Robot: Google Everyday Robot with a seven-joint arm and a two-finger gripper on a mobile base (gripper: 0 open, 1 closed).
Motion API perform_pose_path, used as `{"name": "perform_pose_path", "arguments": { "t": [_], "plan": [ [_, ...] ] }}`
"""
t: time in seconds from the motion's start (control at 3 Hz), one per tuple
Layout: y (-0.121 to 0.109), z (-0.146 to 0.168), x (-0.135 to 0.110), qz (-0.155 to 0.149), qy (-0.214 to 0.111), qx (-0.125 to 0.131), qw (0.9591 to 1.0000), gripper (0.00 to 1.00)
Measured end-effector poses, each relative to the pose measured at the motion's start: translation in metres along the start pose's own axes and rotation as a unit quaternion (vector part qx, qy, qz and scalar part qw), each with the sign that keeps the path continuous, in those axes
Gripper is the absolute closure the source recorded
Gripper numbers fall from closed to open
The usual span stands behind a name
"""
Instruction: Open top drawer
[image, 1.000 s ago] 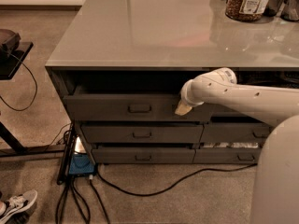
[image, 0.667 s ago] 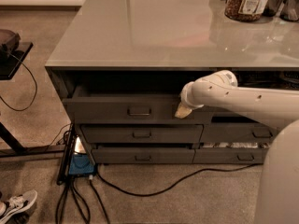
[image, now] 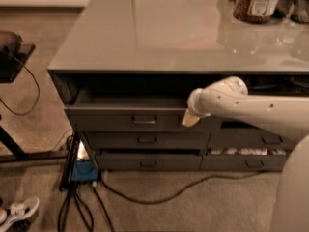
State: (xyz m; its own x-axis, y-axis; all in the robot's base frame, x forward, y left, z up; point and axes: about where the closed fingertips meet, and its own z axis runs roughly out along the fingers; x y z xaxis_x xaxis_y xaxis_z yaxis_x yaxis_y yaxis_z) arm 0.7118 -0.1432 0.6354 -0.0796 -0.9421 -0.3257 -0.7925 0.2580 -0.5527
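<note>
The top drawer (image: 116, 121) is a wide dark-grey drawer under the grey counter top, pulled out a short way, with a small rectangular handle (image: 144, 121) at its centre. A dark gap shows above its front panel. My gripper (image: 189, 119) is at the end of the white arm (image: 241, 103) that reaches in from the right. It sits at the drawer's top front edge, to the right of the handle.
Two shallower grey drawers (image: 147, 140) lie below, with a similarly wide stack (image: 251, 151) to the right. A jar (image: 256, 1) stands on the counter (image: 169, 28). Cables and a blue box (image: 84, 170) lie on the carpet. A black stand (image: 12, 57) is at left.
The drawer front has come out slightly further from the cabinet. The gripper stays at its top edge.
</note>
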Motion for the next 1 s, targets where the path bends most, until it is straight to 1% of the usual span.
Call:
{"name": "perform_pose_path", "arguments": {
  "t": [0.33, 0.67, 1.0],
  "plan": [
    [0.0, -0.002, 0.0, 0.0, 0.0, 0.0, 1.0, 0.77],
    [0.017, -0.011, 0.002, 0.005, -0.001, 0.004, 1.0, 0.58],
    [0.017, -0.014, 0.002, 0.005, -0.001, 0.004, 1.0, 0.34]
  ]
}}
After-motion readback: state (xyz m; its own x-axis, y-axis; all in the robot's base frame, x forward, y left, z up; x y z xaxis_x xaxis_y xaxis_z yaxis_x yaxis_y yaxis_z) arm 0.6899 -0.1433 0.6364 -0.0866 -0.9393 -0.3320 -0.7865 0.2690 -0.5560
